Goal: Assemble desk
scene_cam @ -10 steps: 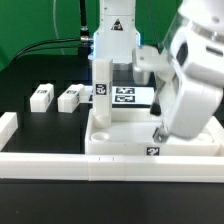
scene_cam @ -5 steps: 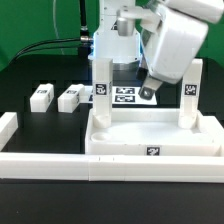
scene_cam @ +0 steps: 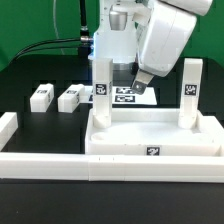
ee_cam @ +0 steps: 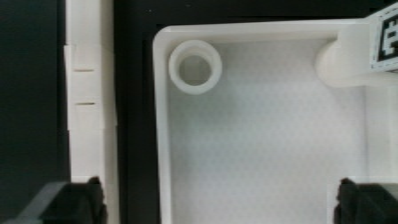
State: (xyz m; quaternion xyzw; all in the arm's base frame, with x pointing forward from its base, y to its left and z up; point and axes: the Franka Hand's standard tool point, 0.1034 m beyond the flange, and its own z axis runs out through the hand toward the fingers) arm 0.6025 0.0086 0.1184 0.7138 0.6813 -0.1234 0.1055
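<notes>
- Presently the claw [scene_cam: 139, 88] hangs released, jaws wide apart and nothing between them. It sits above the front half of the desk slab [scene_cam: 140, 128], toward the front rail.
- The desk slab lies flat on the black table [scene_cam: 40, 125], rim upward, just behind the front rail [scene_cam: 60, 165].
- Two legs stand upright in its far corners: the first leg [scene_cam: 101, 88] on the exterior view's left, the second leg [scene_cam: 190, 92] on the exterior view's right.
- Two loose legs, the outer one [scene_cam: 40, 96] and the inner one [scene_cam: 69, 98], lie side by side on the table. They are well apart from the slab, toward the exterior view's left.
- The wrist view looks straight down into the slab. A round socket [ee_cam: 196, 68] stands empty in one corner, and both fingertips [ee_cam: 80, 200] are clear of the plastic.
- Handling, my judgement: the parts look like hard moulded plastic, stiff and light. Their surface is smooth, so they are probably slippery under a weak pinch.
- The loose legs are short blocks. A hold across two flat opposite faces near mid-length should keep one from swinging, and it leaves the end free to enter a socket.
- The slab looks too broad to span. I would grip only its raised rim, or push it against the rail.
- Risk, as I judge it: a leg gripped off-centre may tilt and jam at the socket mouth.
</notes>
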